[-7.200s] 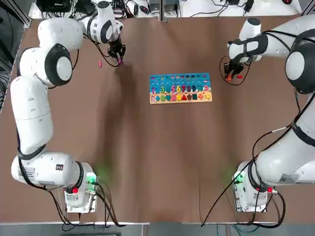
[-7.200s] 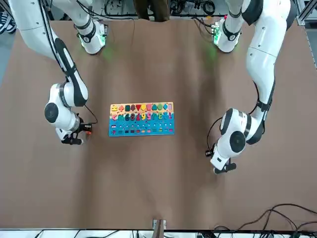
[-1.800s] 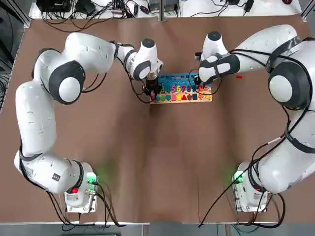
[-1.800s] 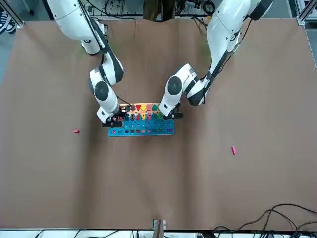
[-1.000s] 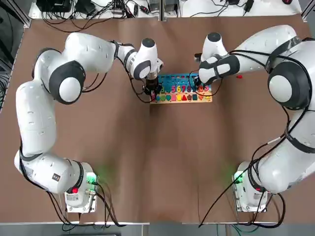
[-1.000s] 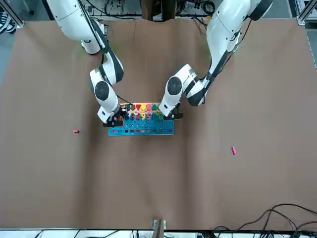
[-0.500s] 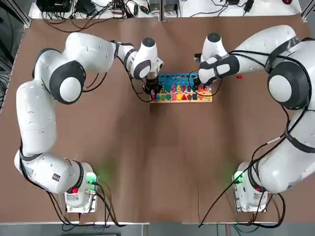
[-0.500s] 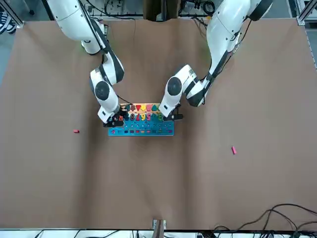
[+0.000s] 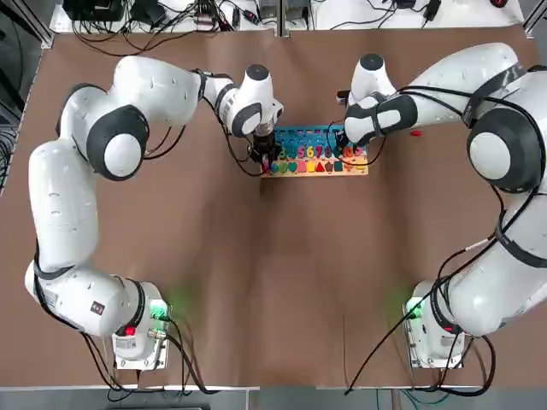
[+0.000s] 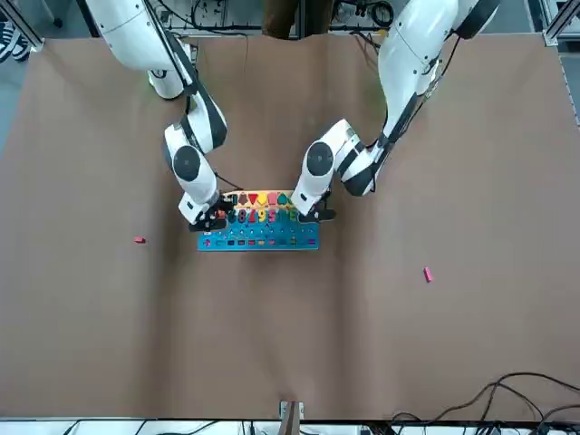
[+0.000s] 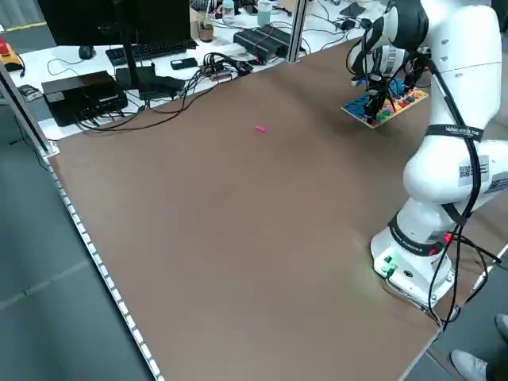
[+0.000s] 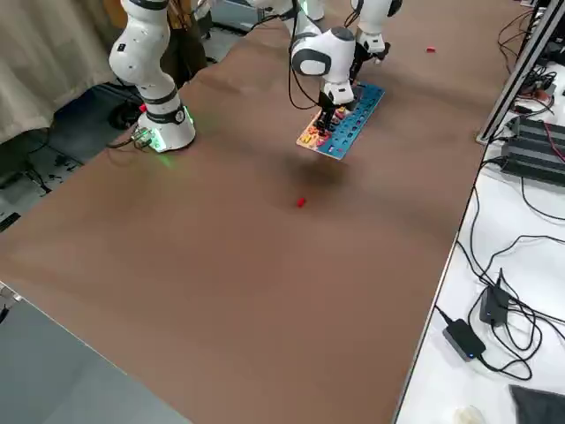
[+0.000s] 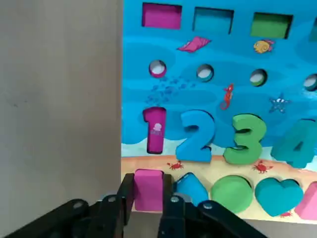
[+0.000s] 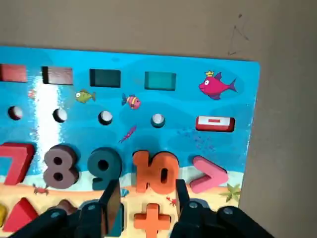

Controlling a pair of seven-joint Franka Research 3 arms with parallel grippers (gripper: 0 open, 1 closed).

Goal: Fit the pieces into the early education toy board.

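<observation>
The early education toy board lies flat at the far middle of the table, blue on top, with numbers and shapes in rows. My left gripper is at the board's left end. In the left wrist view it is shut on a pink square piece at the wooden edge row. At the right end my right gripper stands low over the board. In its wrist view the fingers stand apart, beside the orange 10 and an orange plus. A red piece and a pink piece lie loose on the table.
The brown table stretches wide around the board. Cables, a monitor and boxes sit on the white bench past the far edge. Both arm bases stand at the near edge.
Both grippers have come in from a short way out on either side to the two ends of the board. Over the last second neither arm has visibly moved.
</observation>
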